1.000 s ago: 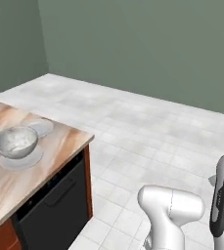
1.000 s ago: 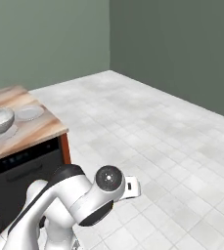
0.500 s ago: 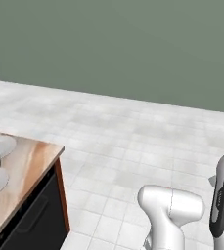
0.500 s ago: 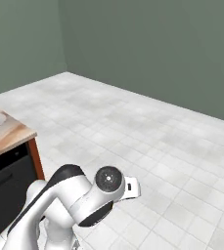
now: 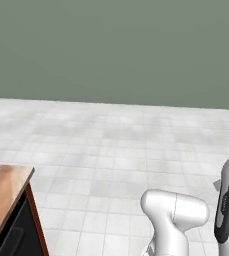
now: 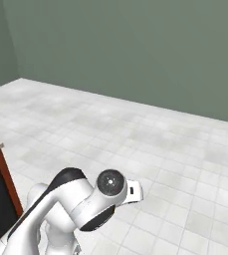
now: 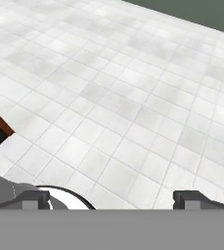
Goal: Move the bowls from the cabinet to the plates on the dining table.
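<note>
No brand, label or lettering can be read on anything here. The white Franka arm with dark joints [image 6: 80,201] is folded low over its base, its round wrist joint facing the right base camera and its upper links bunched at the lower edge of both base views. In the hand view the two-finger pincer [image 7: 113,197] looks down and forward over the pale grey-white tiled floor [image 7: 133,93], its two small dark fingertips [image 7: 33,197] standing far apart at the bottom of the picture with nothing between them: released, holding nothing. Off to the pincer's left and a little ahead of it lies a corner of the dining table, a counter-like top of beige-and-white marble pattern with brown veins [image 5: 1,197], edged in reddish-brown wood above a black front; that part of its top is bare. Ahead of the pincer, beyond the tiles, rises a plain grey-green wall [image 5: 116,50].
</note>
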Controlling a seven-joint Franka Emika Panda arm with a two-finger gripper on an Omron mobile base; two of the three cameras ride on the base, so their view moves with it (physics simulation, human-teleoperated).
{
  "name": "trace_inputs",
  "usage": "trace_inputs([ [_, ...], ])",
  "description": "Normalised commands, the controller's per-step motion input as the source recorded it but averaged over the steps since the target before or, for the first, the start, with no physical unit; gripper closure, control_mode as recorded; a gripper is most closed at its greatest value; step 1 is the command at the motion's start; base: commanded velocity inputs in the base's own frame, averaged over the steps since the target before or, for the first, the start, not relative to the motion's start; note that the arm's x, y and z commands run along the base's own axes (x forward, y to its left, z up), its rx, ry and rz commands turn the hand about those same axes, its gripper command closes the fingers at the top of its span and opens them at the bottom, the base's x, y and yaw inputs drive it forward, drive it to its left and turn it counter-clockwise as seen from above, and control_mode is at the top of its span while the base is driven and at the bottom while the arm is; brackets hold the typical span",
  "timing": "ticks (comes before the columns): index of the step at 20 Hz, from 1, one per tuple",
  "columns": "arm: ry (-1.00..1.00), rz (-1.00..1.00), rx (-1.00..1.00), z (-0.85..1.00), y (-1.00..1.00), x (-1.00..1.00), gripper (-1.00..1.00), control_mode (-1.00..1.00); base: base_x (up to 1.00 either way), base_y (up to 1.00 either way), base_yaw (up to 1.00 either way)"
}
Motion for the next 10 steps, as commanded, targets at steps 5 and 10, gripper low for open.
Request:
trace_inputs([
  [5, 0.0, 0.0, 0.0, 0.0, 0.0, 0.0, -1.0, 1.0, 0.15, -0.38, -0.39],
  [10, 0.0, 0.0, 0.0, 0.0, 0.0, 0.0, -1.0, 1.0, 0.04, -0.29, -0.28],
])
